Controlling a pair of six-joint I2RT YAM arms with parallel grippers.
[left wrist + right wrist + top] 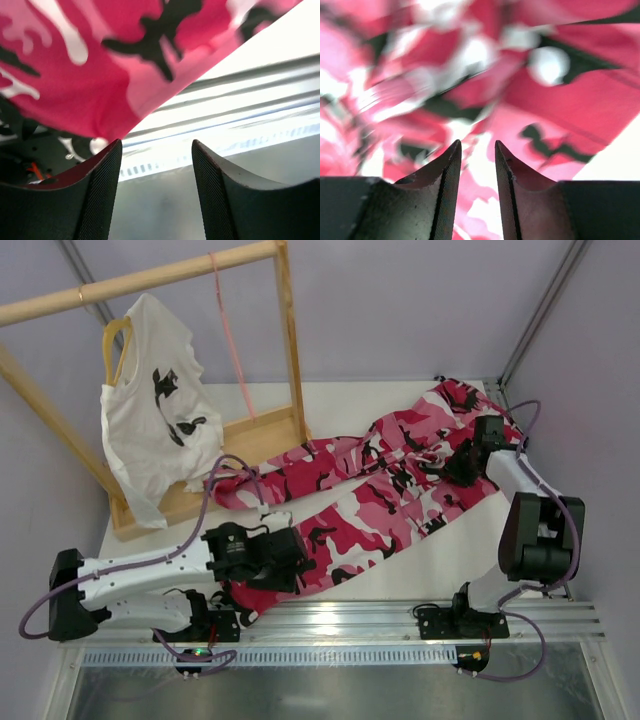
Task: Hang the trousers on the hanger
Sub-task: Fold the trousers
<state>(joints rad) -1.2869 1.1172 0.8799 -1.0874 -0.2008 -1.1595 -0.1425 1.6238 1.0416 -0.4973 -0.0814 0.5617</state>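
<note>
Up close, the left gripper [157, 150] stands with its two black ribbed fingers [102, 190] clearly apart and nothing between them. The gap frames the grooved aluminium rail [260, 100] at the table's near edge. The long cloth trousers in pink, magenta, white and black camouflage [75, 75] fill the upper left of this wrist view, above the fingertips and not touching them. From above, this gripper lies over the trouser-leg ends at the near left of the white table [420, 578].

The right gripper [477, 147] shows only a narrow gap between its dark fingers. Blurred camouflage cloth fills the view beyond them, and whether any fold is pinched cannot be told. From above, it sits on the upper part of the trousers at the far right.

The trousers lie flat and spread diagonally across the table, from the near left to the far right corner. The thin pale-pink wire hanger [232, 340] hangs from the top bar of the light wooden rack [140, 278] at the far left, well apart from both grippers. Beside it on the same bar, a thicker yellow hanger [112, 335] carries a white T-shirt with black print [150, 420].
</note>
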